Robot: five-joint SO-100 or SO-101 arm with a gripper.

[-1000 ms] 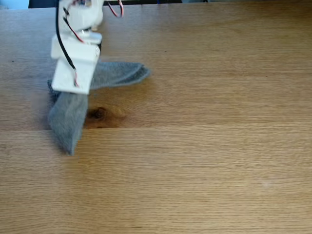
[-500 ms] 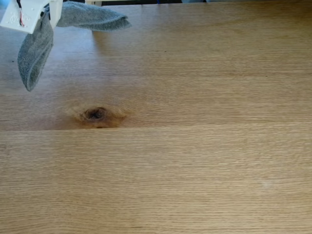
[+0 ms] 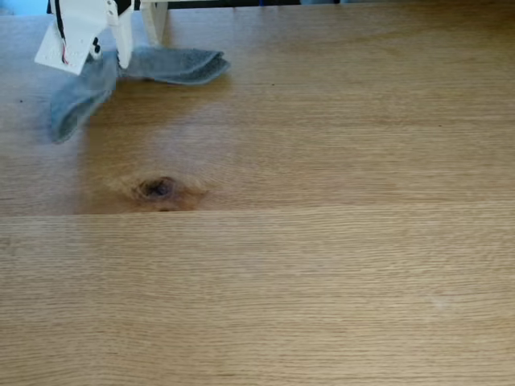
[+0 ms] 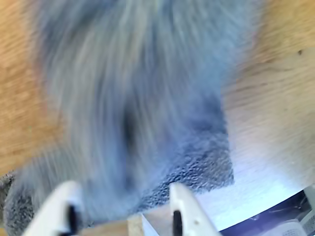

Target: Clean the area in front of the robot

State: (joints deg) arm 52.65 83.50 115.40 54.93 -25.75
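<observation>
The robot (image 3: 80, 32) sits at the far-left corner of the fixed view, its claw (image 3: 121, 58) open, letting go of a grey cloth (image 3: 165, 64) whose two flaps trail onto the desk (image 3: 322, 241). In the wrist view the cloth (image 4: 147, 98) is badly smeared, but the fingers stand wide apart — it is not pinched. The area in front, around the dark knot (image 3: 158, 188), lies well apart from the cloth. The risk: a shallow pinch lets the cloth slip free mid-wipe, or a high pass lets the flaps skim over the wood without pressing on it.
</observation>
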